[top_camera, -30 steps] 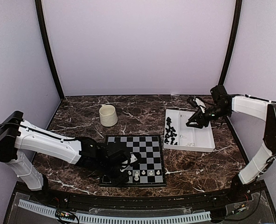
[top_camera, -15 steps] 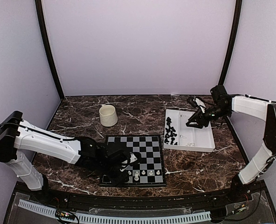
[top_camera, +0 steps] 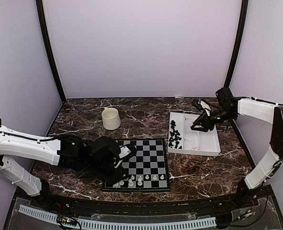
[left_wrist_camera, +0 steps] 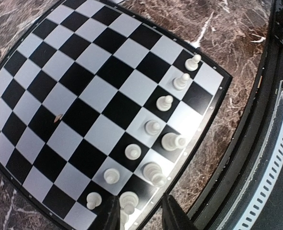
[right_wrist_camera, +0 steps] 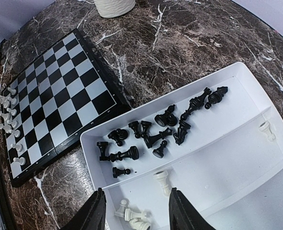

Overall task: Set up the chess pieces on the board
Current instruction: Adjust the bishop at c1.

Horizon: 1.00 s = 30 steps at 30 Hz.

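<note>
Left arm has just pulled back. A second ago its jaws sat low over the near left corner of the flat black-and-grey checked chessboard. Now they hang at the board's left edge, parted, with nothing between them: released.

That reads to me as another man set down. Along the board's near edge I count seven small white plastic chessmen in a row, with three taller ones in front of them. No black men stand on the board yet, so we're early.

Right arm hasn't budged. Its jaws are apart and empty over the white compartmented tray at the bench's right side. The tiny black chessmen lie heaped in it, with a few white strays nearer its jaws.

The dark, white-veined marble bench also carries a cream ribbed cup beyond the board. The room has pale lilac walls and black corner posts.
</note>
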Each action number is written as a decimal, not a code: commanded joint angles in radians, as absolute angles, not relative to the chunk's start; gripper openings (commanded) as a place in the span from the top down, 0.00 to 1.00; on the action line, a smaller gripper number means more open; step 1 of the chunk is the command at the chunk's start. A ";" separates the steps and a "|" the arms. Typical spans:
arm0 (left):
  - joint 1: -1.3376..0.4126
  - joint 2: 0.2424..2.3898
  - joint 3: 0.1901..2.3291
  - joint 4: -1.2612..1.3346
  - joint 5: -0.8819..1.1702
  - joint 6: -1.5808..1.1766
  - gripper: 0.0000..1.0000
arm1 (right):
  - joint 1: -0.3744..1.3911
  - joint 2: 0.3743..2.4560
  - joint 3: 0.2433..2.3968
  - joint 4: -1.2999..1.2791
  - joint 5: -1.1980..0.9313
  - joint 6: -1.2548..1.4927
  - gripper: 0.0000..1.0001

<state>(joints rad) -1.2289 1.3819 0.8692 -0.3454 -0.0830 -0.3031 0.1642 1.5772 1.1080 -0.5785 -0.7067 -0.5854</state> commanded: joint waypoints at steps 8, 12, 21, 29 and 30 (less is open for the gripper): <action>-1.235 1.423 0.818 -0.437 -0.095 -0.409 0.65 | 0.161 1.577 1.103 -0.585 -0.729 -0.593 0.54; -1.235 1.456 0.825 -0.422 -0.083 -0.398 0.65 | 0.160 1.576 1.101 -0.585 -0.727 -0.594 0.54; -1.235 1.485 0.834 -0.402 -0.056 -0.373 0.74 | 0.161 1.578 1.102 -0.586 -0.728 -0.597 0.54; -1.235 1.492 0.838 -0.377 -0.039 -0.365 0.76 | 0.161 1.579 1.101 -0.588 -0.732 -0.597 0.54; -1.236 1.495 0.840 -0.376 -0.039 -0.364 0.75 | 0.161 1.578 1.101 -0.588 -0.732 -0.597 0.54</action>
<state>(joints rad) -1.2289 1.4906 0.8268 -0.3893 -0.0559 -0.3771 0.1642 1.5772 1.1080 -0.5842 -0.7105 -0.5900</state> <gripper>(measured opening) 0.246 0.460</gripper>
